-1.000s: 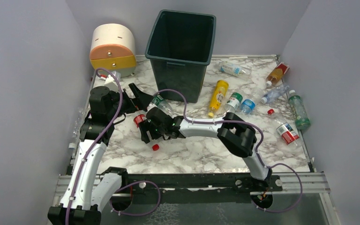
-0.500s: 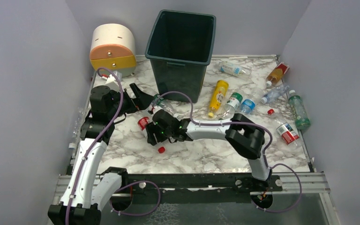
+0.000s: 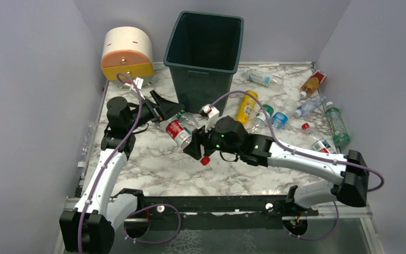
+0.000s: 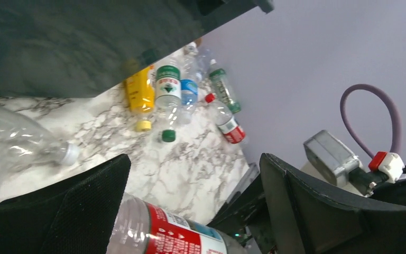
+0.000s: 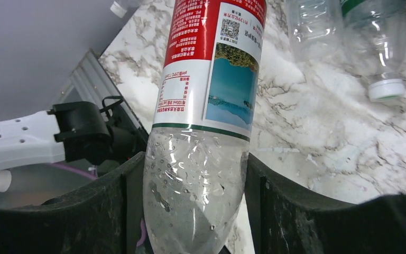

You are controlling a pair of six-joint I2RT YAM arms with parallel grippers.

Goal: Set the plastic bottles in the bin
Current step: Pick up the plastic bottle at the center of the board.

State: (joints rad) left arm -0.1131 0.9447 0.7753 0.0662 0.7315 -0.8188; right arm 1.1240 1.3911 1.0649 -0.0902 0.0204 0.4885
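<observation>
My right gripper [image 3: 194,147] is shut on a clear bottle with a red label [image 3: 178,131], near its neck, and holds it tilted above the table, red cap [image 3: 205,160] nearest me. In the right wrist view the bottle [image 5: 206,79] fills the gap between the fingers [image 5: 291,206]. My left gripper [image 3: 165,109] is open just beyond the bottle's base; the bottle [image 4: 164,233] shows low between its fingers [image 4: 68,206]. The dark green bin [image 3: 206,50] stands behind. Several more bottles lie to the right, among them a yellow one [image 3: 246,107] and a green one [image 3: 337,125].
A cream, orange and yellow drawer unit [image 3: 127,55] stands at the back left. A clear bottle with a white cap [image 3: 189,119] lies on the marble table [image 3: 153,169] by the bin's front. Grey walls close in both sides.
My right arm has lifted the red-label bottle off the table and carried it right, toward the bin. My left gripper has shifted a little farther and right, still open.
</observation>
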